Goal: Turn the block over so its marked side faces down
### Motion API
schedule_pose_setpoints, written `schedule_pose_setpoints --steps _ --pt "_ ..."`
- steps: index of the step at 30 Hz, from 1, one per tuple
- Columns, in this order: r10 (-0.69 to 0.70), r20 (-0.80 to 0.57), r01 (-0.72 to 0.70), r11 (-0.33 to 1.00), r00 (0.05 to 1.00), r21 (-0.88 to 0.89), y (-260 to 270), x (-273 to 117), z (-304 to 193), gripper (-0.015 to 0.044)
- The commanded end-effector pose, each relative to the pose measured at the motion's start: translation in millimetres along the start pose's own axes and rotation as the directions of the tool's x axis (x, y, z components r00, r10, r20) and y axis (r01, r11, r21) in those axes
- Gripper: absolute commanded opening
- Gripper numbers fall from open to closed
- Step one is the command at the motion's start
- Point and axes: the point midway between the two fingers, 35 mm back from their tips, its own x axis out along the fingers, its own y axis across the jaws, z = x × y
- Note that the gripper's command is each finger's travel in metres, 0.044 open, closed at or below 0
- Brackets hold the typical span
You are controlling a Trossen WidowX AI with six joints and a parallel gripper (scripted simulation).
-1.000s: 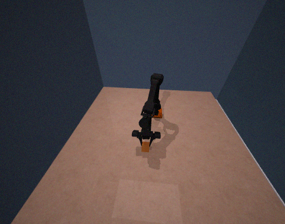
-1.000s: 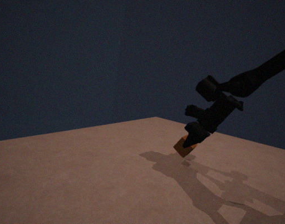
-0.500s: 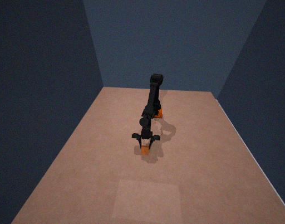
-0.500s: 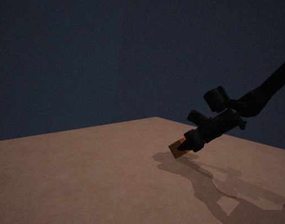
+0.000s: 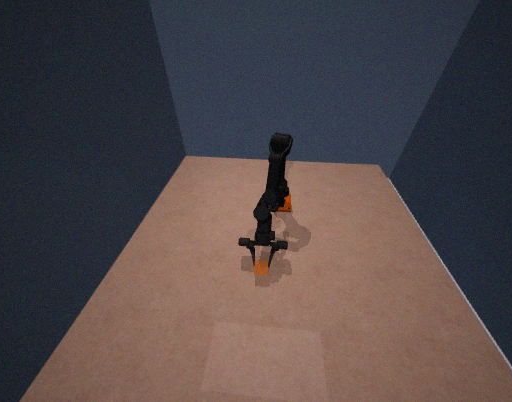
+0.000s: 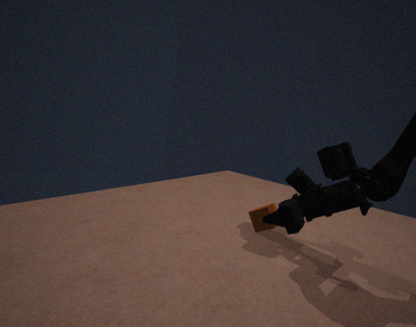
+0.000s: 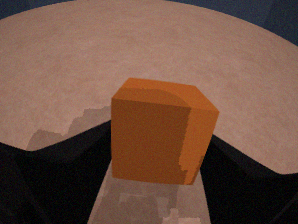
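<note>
The orange block (image 5: 261, 271) (image 6: 257, 219) (image 7: 145, 125) is held between the fingertips of my gripper (image 5: 261, 264) (image 6: 268, 220) (image 7: 158, 131), which is shut on it. In the exterior view the gripper points forward and only slightly down, and the block is tilted a little. Its lower edge is close to the table (image 5: 178, 280) (image 6: 132, 252) (image 7: 50, 65); I cannot tell whether it touches. The faces that show are plain orange. No mark shows on them, and the marked side cannot be made out.
The arm's orange base plate (image 5: 286, 205) is behind the gripper in the top view. A paler square patch (image 5: 265, 360) lies on the table nearer that camera. The arm's shadow falls around and under the block. Dark walls stand beyond the table's edges.
</note>
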Motion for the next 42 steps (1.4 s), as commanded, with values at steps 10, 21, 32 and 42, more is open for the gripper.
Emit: schedule_pose_setpoints --steps 10,21,32,42 --pt "0.004 0.058 -0.004 1.000 0.998 0.000 0.9 -4.3 3.2 0.0000" --pt "0.004 0.058 -0.004 1.000 0.998 0.000 0.9 -4.3 3.2 0.0079" --pt "0.004 0.058 -0.004 1.000 0.998 0.000 0.9 -4.3 3.2 0.0367" --pt "0.004 0.058 -0.004 1.000 0.998 0.000 0.9 -4.3 3.2 0.0440"
